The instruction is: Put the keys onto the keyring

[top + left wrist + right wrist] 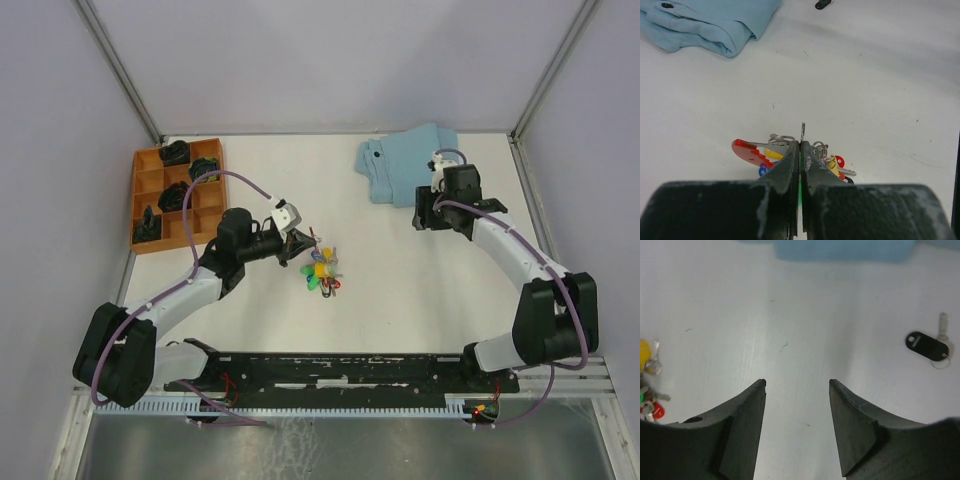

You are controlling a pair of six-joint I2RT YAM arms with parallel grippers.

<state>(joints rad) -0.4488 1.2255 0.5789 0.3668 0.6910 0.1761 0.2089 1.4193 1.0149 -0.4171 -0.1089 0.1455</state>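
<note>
The keys (322,272) hang bunched from my left gripper, above mid-table, with yellow, green, red and blue heads. In the left wrist view the bunch (832,162) hangs at my fingertips, and a red-headed key sticks out of it on the left. My left gripper (800,142) is shut on the ring of the bunch: a green sliver shows between the jaws and a thin metal edge (803,131) sticks out at the tip. From above, the left gripper (298,245) sits at the bunch's left edge. My right gripper (797,382) (428,215) is open and empty, far right by the cloth.
A folded light-blue cloth (400,165) lies at the back right. An orange compartment tray (142,205) holding dark lumps stands at the back left. A black-tagged key (927,345) lies on the table ahead and right of the right gripper.
</note>
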